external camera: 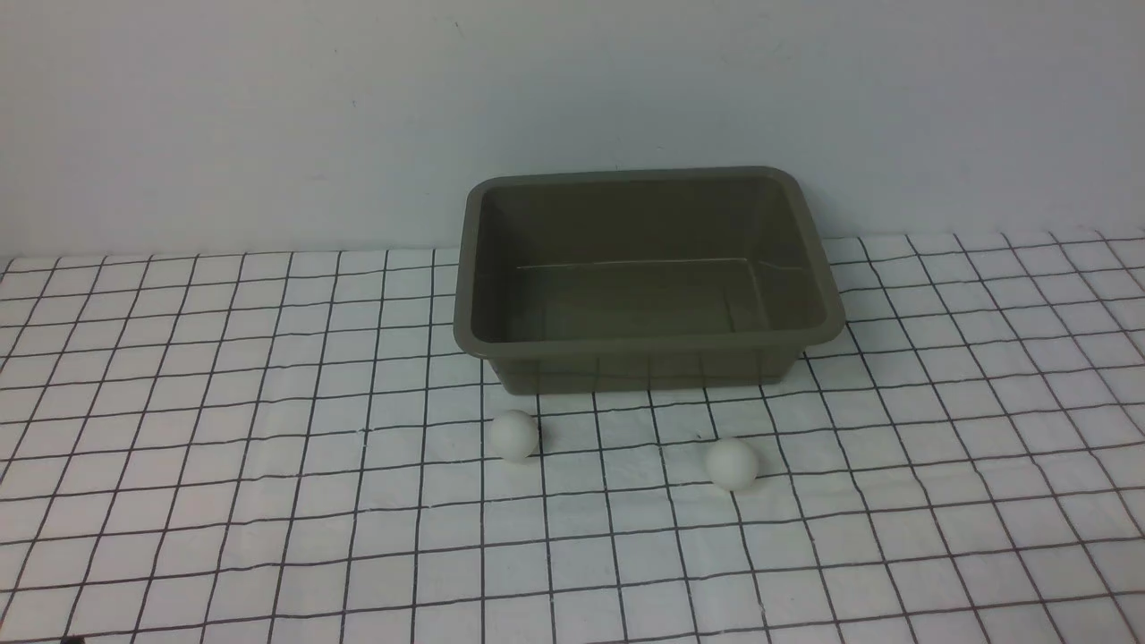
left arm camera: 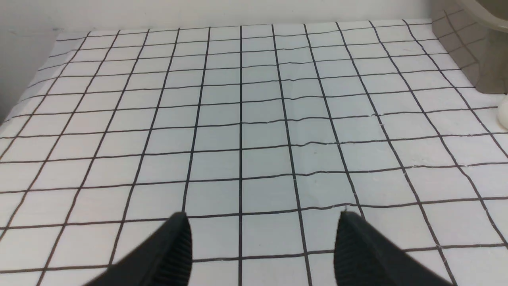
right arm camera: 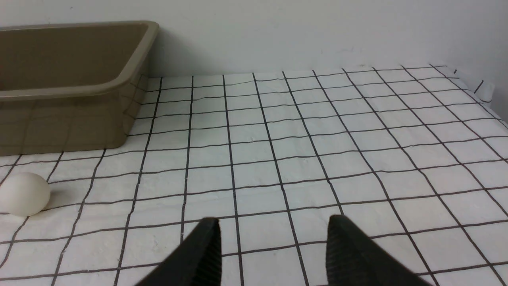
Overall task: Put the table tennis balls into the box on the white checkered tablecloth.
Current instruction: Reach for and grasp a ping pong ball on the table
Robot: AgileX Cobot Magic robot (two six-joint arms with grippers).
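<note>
Two white table tennis balls lie on the white checkered tablecloth [external camera: 224, 501] just in front of the box: one ball [external camera: 514, 436] near its left front corner, the other ball [external camera: 732, 463] further right. The olive-grey box [external camera: 644, 344] stands empty at the back, near the wall. My left gripper [left arm camera: 262, 214] is open over bare cloth, with a sliver of a ball [left arm camera: 504, 113] and a corner of the box [left arm camera: 492, 59] at that view's edge. My right gripper [right arm camera: 274, 218] is open too, nothing between its fingers; a ball [right arm camera: 24, 194] lies off to its side below the box [right arm camera: 71, 115]. Neither arm shows in the front view.
A plain pale wall [external camera: 268, 116] rises right behind the box and the cloth's far edge. The cloth's far right corner [right arm camera: 482, 89] shows in the right wrist view. The cloth is slightly wrinkled.
</note>
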